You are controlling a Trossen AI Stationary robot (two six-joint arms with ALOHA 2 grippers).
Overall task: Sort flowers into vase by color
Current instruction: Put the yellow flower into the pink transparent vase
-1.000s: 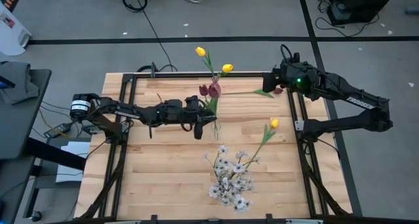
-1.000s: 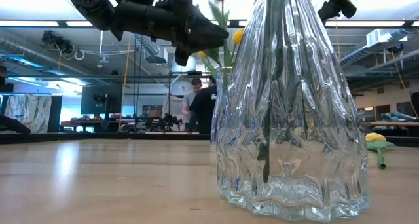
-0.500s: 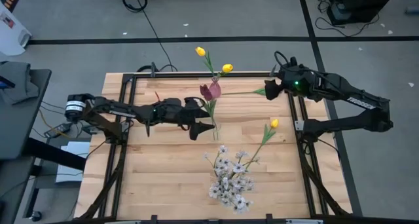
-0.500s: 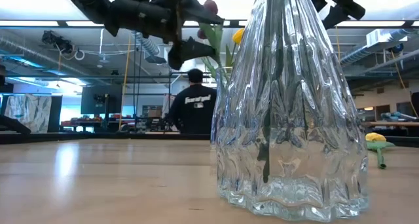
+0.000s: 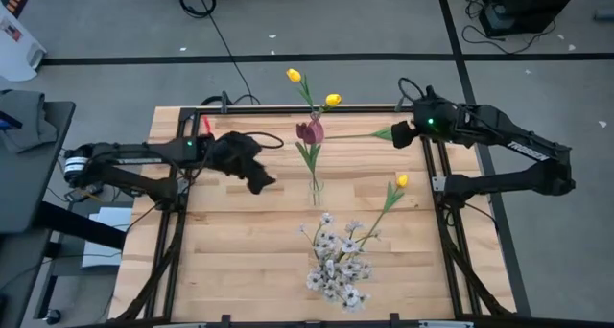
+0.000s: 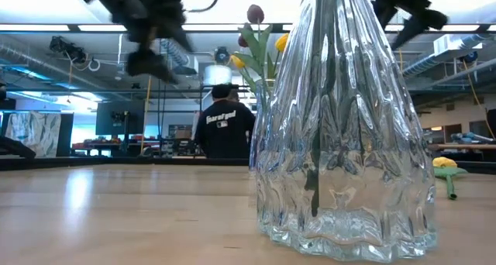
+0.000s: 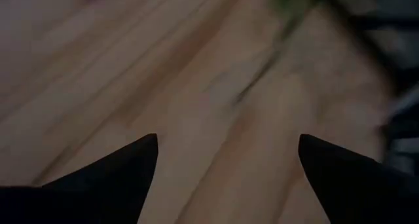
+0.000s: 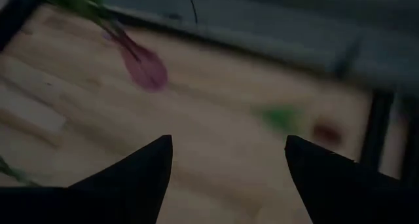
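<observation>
Both claws are spread wide and empty: left claw (image 5: 259, 181) left of the vase (image 5: 315, 186), right claw (image 5: 399, 133) far right. A maroon tulip (image 5: 309, 131) stands in the vase; a careless reach could topple it.

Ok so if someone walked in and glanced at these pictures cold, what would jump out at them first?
Probably the clear ribbed glass vase, which fills the low view up close, with green stems inside. From above, a maroon tulip stands in a vase near the table's middle, with a cluster of white blossoms standing in the ribbed vase toward the near edge. The open left gripper sits left of the tulip, the open right gripper at the far right corner.
</observation>
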